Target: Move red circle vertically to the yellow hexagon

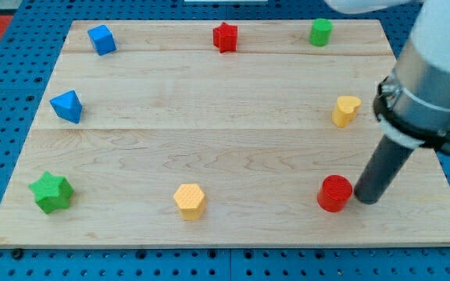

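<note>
The red circle (334,193) lies near the view's bottom right of the wooden board (225,133). The yellow hexagon (189,200) lies at the view's bottom centre, well to the left of the red circle. My tip (367,200) rests on the board just to the right of the red circle, touching or nearly touching its right side. The dark rod rises from there up and to the right into the grey arm.
A green star (51,192) sits at bottom left. A blue block (67,105) sits at left, a blue cube (101,39) at top left. A red star (225,37) and a green cylinder (320,32) sit along the top. A yellow heart (346,110) sits at right.
</note>
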Motion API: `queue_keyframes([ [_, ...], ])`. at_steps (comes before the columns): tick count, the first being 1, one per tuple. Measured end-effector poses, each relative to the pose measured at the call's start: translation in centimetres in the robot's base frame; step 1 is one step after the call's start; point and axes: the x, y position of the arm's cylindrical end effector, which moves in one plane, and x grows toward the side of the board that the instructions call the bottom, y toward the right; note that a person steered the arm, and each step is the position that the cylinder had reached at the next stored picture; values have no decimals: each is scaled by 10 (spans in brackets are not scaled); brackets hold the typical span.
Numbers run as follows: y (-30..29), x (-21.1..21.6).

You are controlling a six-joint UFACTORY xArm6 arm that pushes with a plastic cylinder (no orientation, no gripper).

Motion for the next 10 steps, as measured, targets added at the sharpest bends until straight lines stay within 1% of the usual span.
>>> queue_keyframes([
  [1, -55, -34],
  [2, -63, -32],
  [3, -45, 34],
  [4, -75, -1],
  [5, -90, -67],
  [6, -81, -69],
  [7, -80, -41],
  [8, -121, -35],
  [9, -149, -67],
  [10, -156, -103],
])
